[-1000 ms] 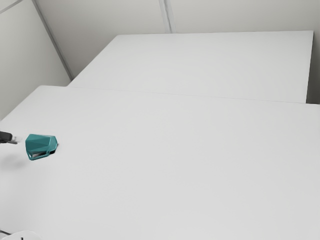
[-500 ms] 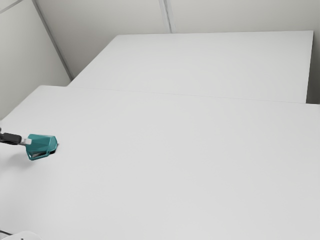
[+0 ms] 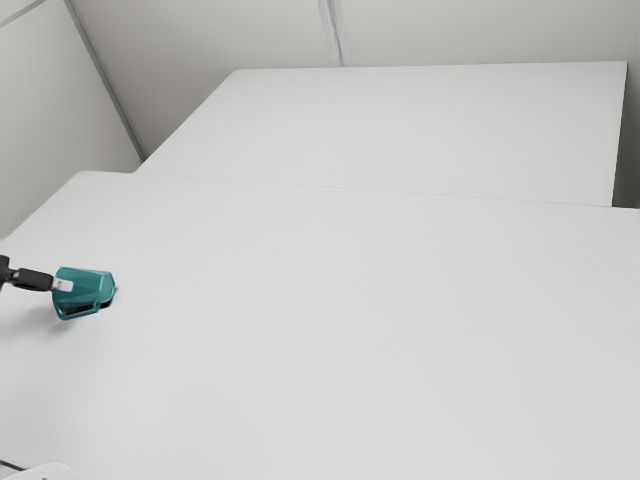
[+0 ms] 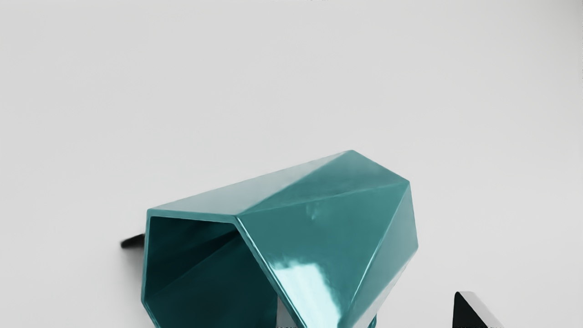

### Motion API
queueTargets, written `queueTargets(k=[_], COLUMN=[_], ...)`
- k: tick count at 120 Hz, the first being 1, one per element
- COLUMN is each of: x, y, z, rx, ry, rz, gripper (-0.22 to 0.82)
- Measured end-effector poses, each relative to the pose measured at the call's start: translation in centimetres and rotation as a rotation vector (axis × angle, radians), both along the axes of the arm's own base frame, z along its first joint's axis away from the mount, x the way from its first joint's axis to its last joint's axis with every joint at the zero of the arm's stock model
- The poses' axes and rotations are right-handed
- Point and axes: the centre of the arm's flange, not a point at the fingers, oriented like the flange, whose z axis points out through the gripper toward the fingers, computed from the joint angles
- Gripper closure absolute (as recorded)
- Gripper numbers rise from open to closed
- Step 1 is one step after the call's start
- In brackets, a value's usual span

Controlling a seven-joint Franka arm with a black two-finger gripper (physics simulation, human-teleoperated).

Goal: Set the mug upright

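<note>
One teal mug (image 3: 91, 284); at it two fingers (image 3: 64, 286), beside it one dark sliver (image 4: 133, 241), under it one desk (image 3: 350, 340), beyond it one white flat surface (image 3: 420, 130), and nearer the camera than the mug one white thing (image 3: 45, 473) and one dark cord (image 3: 11, 465)

The mug (image 4: 319, 223) I'm at has a smooth, glossy skin, its flat facets throwing back a hard white glare near the rim; inside, the walls look slick as well. Whether it is glazed ceramic, metal or plastic, I can't tell. The table (image 3: 350, 320) looks smooth and matt. My gripper (image 3: 63, 286) has dark, dull finger bodies and paler, smooth tips.
</note>
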Motion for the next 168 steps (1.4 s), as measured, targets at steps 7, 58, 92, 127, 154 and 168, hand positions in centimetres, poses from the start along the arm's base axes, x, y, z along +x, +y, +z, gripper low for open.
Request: queueTargets(k=[7,58,92,127,154,168], x=[0.1,2.4,7.3,12.7,12.5,11.7], y=[-0.1,-2.3,-7.9,-20.1,-27.6,-30.6], z=[0.1,3.3,9.2,16.5,19.7,20.4], rx=[0.001,0.04,0.21,0.47,0.62,0.679], ry=[-0.002,-0.036,-0.023,0.117,0.235,0.282], rz=[-0.002,-0.063,-0.241,-0.484,-0.526,-0.506], gripper=[0.37,0.72,0.77,0.79,0.79,0.79])
